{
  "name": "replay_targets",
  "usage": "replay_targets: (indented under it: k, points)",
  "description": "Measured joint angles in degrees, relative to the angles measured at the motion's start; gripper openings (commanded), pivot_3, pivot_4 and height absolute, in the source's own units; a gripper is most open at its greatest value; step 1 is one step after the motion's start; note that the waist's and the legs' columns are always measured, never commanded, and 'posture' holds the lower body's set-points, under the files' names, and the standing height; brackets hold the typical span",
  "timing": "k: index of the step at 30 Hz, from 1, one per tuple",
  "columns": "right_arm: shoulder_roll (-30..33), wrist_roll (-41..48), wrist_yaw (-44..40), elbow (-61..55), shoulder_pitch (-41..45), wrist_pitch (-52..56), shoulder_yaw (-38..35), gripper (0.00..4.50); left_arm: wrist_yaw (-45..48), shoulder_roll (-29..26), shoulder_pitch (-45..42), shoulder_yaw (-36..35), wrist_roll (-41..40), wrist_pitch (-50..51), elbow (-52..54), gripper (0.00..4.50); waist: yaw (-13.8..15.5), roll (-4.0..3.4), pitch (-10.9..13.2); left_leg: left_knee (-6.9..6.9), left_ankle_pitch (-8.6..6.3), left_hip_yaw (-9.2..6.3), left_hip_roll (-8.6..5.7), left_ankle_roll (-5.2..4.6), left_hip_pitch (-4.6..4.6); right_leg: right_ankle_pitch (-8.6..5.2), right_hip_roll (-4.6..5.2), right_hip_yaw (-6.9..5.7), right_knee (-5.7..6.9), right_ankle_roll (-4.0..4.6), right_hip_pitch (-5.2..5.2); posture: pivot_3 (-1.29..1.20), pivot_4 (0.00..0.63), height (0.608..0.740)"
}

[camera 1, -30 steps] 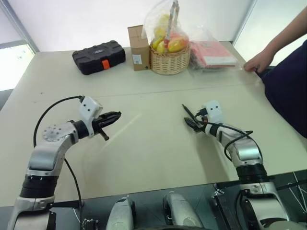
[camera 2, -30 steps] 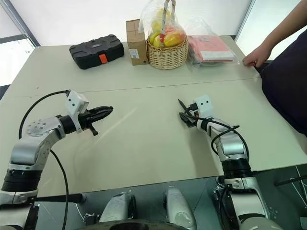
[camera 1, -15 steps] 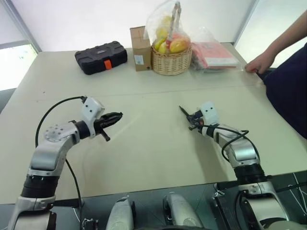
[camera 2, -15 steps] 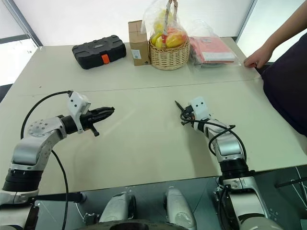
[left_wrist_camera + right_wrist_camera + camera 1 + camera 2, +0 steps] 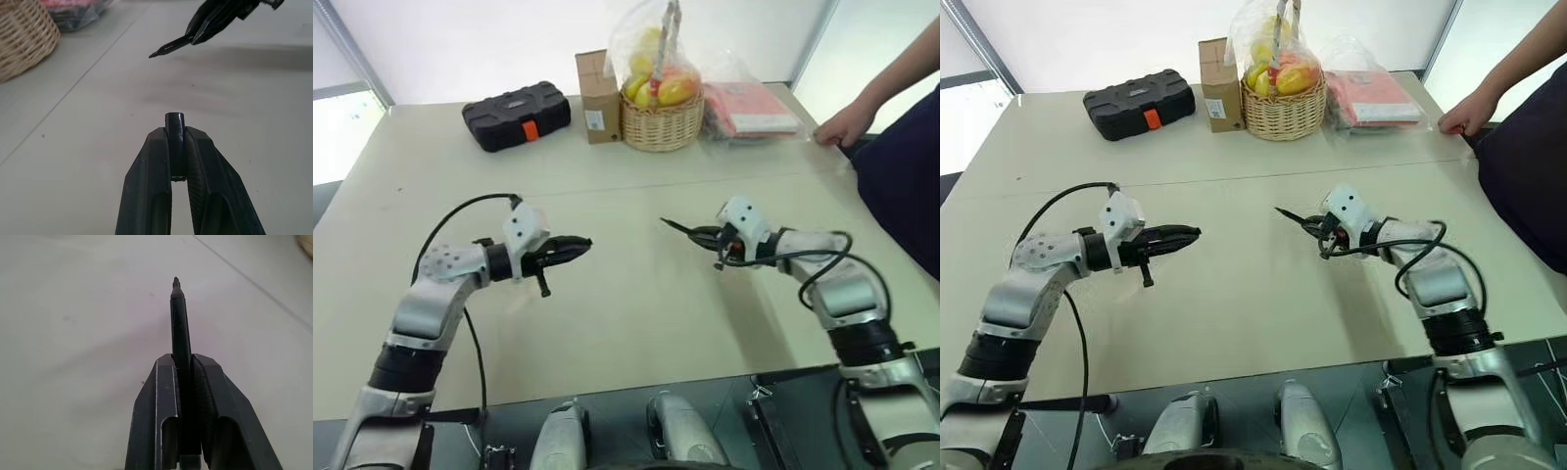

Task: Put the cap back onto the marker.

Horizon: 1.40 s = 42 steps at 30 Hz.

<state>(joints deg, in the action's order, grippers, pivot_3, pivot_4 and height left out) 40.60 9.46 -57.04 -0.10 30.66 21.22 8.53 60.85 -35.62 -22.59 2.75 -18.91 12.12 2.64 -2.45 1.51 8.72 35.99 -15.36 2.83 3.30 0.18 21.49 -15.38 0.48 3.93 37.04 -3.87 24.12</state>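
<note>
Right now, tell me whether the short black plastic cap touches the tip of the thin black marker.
Apart. In the left wrist view the cap, clamped in the left gripper, sits clear of the marker tip, with bare table between them.

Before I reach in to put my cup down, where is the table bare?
Bare: the wide table stretch in front of and between the left gripper and right gripper, and the near-left side. Crowded: the far edge, with the black case, box, basket and red packet.

Both arms are showing silver-grey metal links with round bolted joints, a white boxy block at each wrist, looping black cables, and black pointed fingers (image 5: 146, 191) tapering from each gripper.
</note>
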Motion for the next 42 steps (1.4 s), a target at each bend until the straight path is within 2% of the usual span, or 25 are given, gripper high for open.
replay_targets:
  k: [3, 7, 20, 42]
  points:
    - [1.39, 0.38, -5.78, -1.16, 1.22, -0.83, 2.25, 0.05, 1.92, 0.63, -2.0, 1.13, 0.95, -2.95, -2.72, 0.0, 0.01, 0.02, 0.01, 0.03, 0.0, 0.02, -0.01, 0.0, 0.02, 0.0, 0.0, 0.01, 0.0, 0.0, 0.0, 0.0, 0.15, 0.74]
    - [0.97, 0.87, -9.29, -2.1, 2.97, -0.72, 4.17, 0.05, 4.01, 1.25, -4.28, 1.98, 0.99, -5.1, -4.92, 0.0, 0.0, 0.02, 0.02, 0.06, 0.0, 0.03, -0.01, 0.0, 0.04, 0.0, 0.02, 0.01, 0.0, 0.0, 0.0, 0.0, 0.15, 0.74]
    - [-1.08, 0.8, -10.19, -3.24, 5.5, -0.34, 4.68, 0.05, 7.68, 1.08, -4.61, 3.68, 2.15, -6.86, -5.27, 0.0, 0.08, 0.02, 0.02, 0.07, 0.0, 0.02, -0.01, 0.0, 0.04, 0.0, 0.02, 0.0, 0.02, 0.0, 0.01, 0.0, 0.15, 0.74]
    - [-2.43, 1.19, -10.95, -7.34, 5.84, 4.54, 5.48, 0.05, 6.47, 1.87, -3.38, 4.52, 3.39, -7.5, -5.24, 0.0, 0.07, 0.02, 0.02, 0.08, 0.0, 0.02, -0.01, 0.0, 0.04, 0.0, 0.02, 0.0, 0.04, 0.0, 0.01, 0.0, 0.15, 0.74]
